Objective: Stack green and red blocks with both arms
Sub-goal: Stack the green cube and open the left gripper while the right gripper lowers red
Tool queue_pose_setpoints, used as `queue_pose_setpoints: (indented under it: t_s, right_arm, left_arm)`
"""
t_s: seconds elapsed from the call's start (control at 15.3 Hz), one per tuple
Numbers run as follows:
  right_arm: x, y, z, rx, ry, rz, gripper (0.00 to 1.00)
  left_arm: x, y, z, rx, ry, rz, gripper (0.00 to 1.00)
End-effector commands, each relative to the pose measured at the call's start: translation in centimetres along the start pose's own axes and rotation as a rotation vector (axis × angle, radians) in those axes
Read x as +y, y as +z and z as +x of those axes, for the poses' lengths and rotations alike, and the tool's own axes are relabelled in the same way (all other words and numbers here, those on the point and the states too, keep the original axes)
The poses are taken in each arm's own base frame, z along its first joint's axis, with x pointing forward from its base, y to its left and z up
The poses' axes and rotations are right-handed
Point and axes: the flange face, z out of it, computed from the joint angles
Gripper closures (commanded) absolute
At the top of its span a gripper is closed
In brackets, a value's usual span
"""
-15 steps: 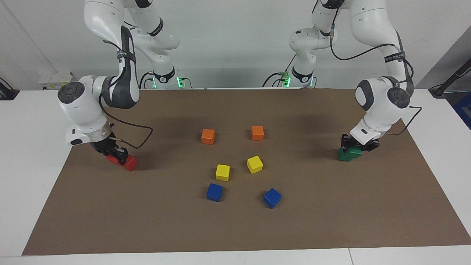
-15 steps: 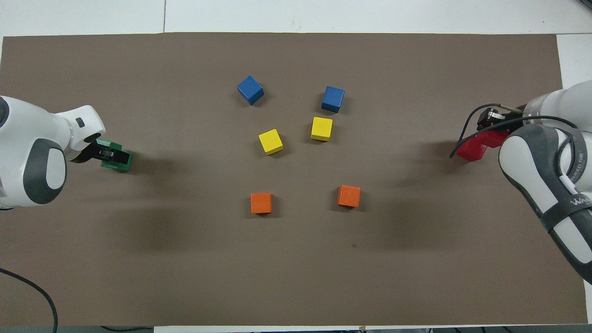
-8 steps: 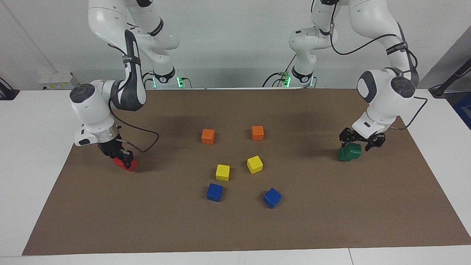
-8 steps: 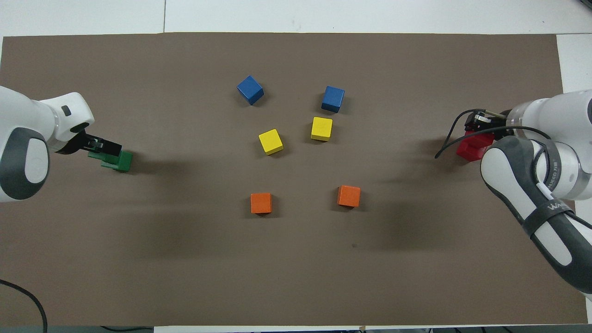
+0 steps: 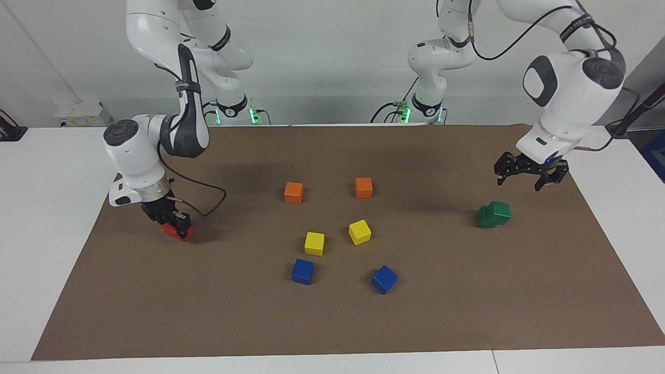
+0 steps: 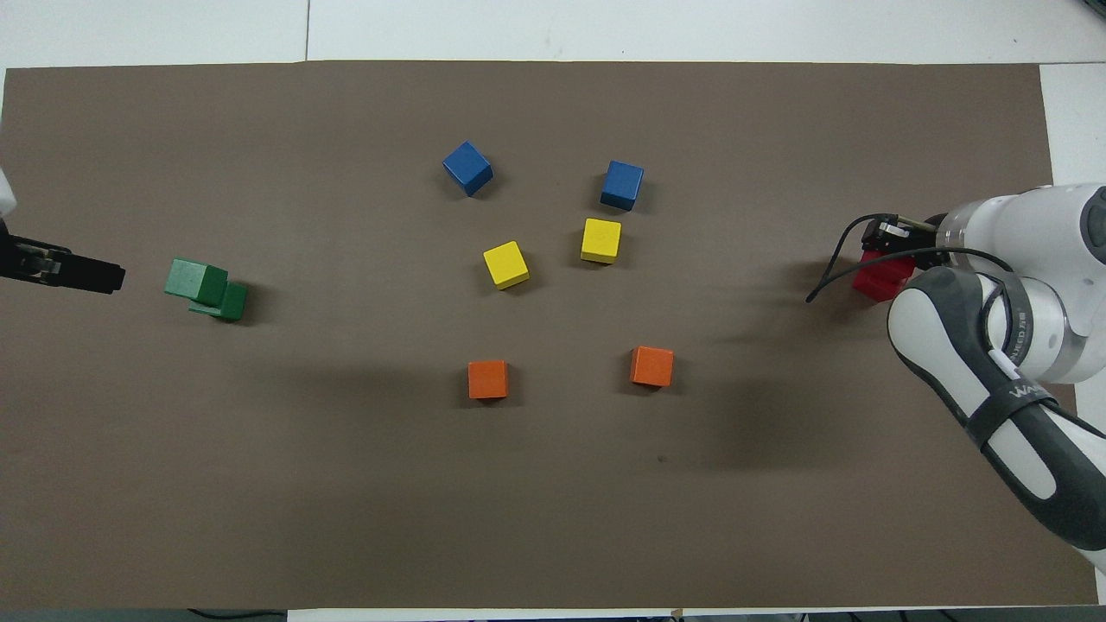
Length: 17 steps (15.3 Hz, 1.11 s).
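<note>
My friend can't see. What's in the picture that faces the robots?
Two small glossy green cubes sit stacked, slightly askew, under the raised open left gripper. The right gripper is down on the small red cubes at its end of the brown mat. Orange, yellow and blue cubes sit mid-mat.

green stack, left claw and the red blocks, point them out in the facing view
green stack [image 5: 494,214], facing view, the upper cube's front face
left claw [image 5: 527,175], facing view, midway between its open fingertips
red blocks [image 5: 180,232], facing view, the visible red face under the right claw [image 5: 175,220]
</note>
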Motion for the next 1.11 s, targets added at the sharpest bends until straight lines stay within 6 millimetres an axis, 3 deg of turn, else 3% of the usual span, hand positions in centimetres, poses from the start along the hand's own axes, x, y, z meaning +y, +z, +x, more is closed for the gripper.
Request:
queue_pose_setpoints:
  t_s: [0.0,0.26,0.39,0.46,0.59,0.78,1.04]
  right_arm:
    - [0.7,0.3,-1.1,-0.006,0.002,0.008,1.0]
    - [1.2,0.5,-1.2,-0.013,-0.001,0.005,1.0]
    - [1.2,0.5,-1.3,-0.013,0.003,0.005,1.0]
    - [1.2,0.5,-1.3,-0.015,0.005,0.004,0.93]
    - [1.3,0.5,-1.3,-0.012,0.003,0.005,0.03]
    - [1.3,0.5,-1.3,-0.012,0.002,0.005,0.0]
    - [1.0,0.2,-1.1,-0.02,-0.003,0.002,0.0]
  left_arm:
    - [0.2,-2.4,1.6,0.0,-0.037,-0.047,0.0]
    - [1.9,-3.7,2.9,-0.03,-0.023,-0.058,0.0]
    - [4.0,-3.7,3.4,-0.015,-0.055,-0.051,0.0]
    - [4.7,-3.7,3.5,-0.02,-0.048,-0.051,0.0]
    - [5.4,-3.0,3.4,-0.032,-0.036,-0.04,0.0]
    - [3.8,-1.2,2.4,0.015,-0.064,-0.026,0.0]
    - [3.0,-1.1,2.3,0.028,-0.075,-0.019,0.0]
